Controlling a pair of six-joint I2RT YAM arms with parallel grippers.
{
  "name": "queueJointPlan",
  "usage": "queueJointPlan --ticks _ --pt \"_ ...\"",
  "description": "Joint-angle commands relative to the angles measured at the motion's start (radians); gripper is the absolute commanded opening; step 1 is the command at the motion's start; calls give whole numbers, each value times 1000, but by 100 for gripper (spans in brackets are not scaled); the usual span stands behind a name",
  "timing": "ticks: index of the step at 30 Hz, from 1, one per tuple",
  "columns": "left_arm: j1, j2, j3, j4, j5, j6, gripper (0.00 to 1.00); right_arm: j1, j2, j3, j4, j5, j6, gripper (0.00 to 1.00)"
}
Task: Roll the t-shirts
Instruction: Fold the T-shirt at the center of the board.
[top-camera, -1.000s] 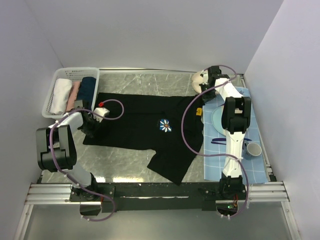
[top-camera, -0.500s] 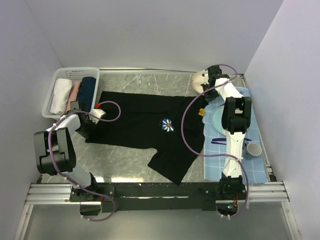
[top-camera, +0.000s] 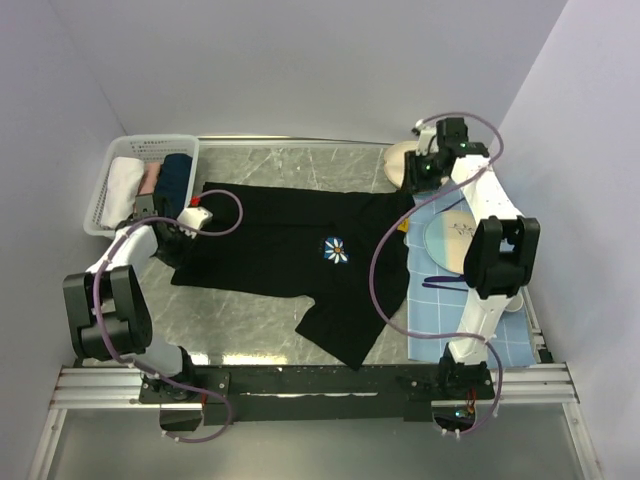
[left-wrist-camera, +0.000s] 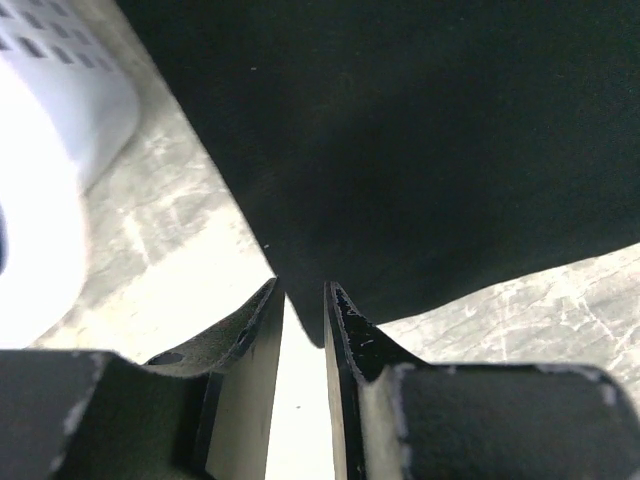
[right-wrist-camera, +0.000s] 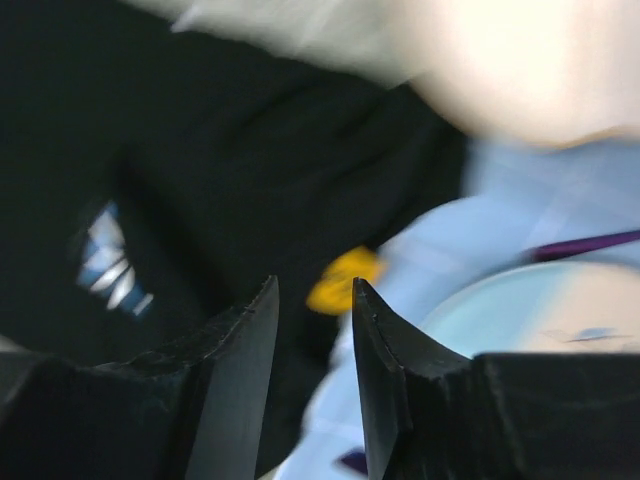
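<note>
We look down into a small booth closed in by three plain walls: a pale back wall (top-camera: 320, 70), a left wall (top-camera: 40, 150) and a right wall (top-camera: 590, 200), all smooth and matt. Between them lies a grey counter (top-camera: 260, 320) with a marbled, white-veined look, catching soft glare from even light. A thin metal strip (top-camera: 300, 140) runs along its far edge. Aluminium rails (top-camera: 100, 385) line the near edge, with a flat grey panel (top-camera: 320, 450) in front of them.

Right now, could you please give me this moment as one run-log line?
t-shirt: spread out, unrolled | left gripper: part open, empty, at t-shirt's near-left corner | right gripper: open, empty, raised over far-right corner
</note>
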Motion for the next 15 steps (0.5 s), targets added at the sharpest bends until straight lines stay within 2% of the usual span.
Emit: queueJointPlan --ticks 1,4,8,11,15 --pt "-10 34 23 -4 42 -30 29 72 -32 -196 -127 -184 -13 48" --pt "-13 45 22 17 38 -43 29 193 -78 -250 -183 -114 -165 48" --pt "-17 46 -1 48 33 -70 29 305 -218 -384 -8 1 -346 48" --pt "-19 32 -21 57 36 -79 29 371 -240 -425 53 47 -438 49" --pt "-19 11 -43 56 35 -79 29 426 -227 -434 132 121 -471 49"
